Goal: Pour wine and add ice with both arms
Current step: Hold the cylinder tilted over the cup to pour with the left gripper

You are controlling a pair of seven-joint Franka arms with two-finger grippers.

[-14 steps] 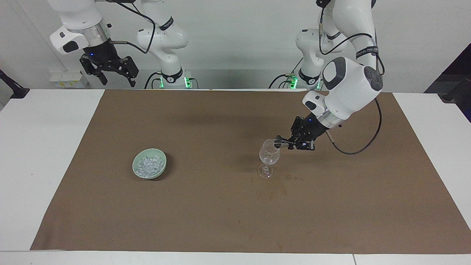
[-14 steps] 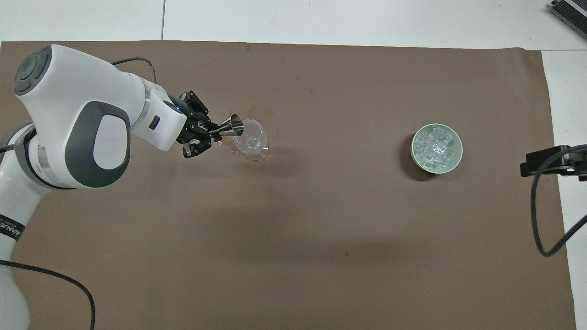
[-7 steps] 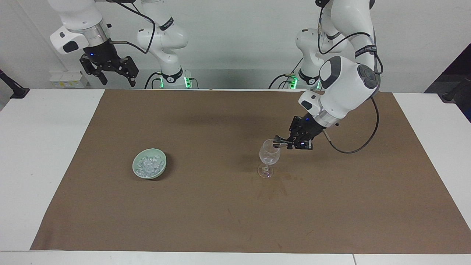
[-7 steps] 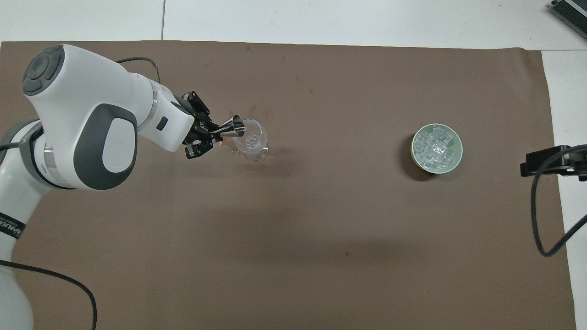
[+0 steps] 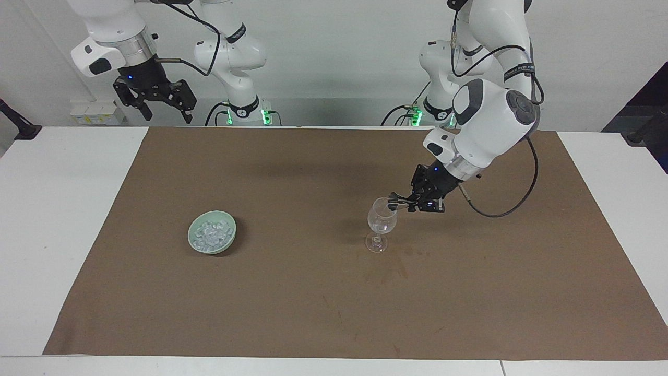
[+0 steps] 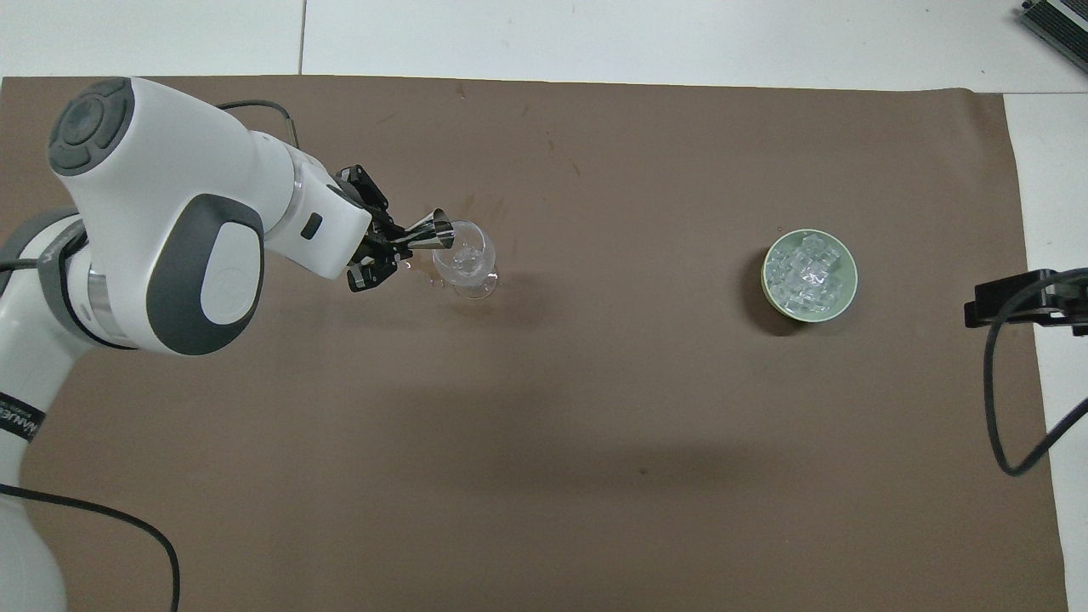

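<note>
Facing view: a small steel jigger point(image 5: 392, 203) is pinched in the left claw point(image 5: 404, 201) and tipped sideways, its mouth laid over the rim of the wine glass point(image 5: 381, 223), which stands upright on the brown mat point(image 5: 334, 292) toward the left arm's end of the counter point(image 5: 62, 219). The ice point(image 5: 211, 234) is heaped in a pale green bowl point(image 5: 194, 241) toward the right arm's end, well apart from the glass. The right claw point(image 5: 163, 107) is held high with its fingers spread, waiting.
</note>
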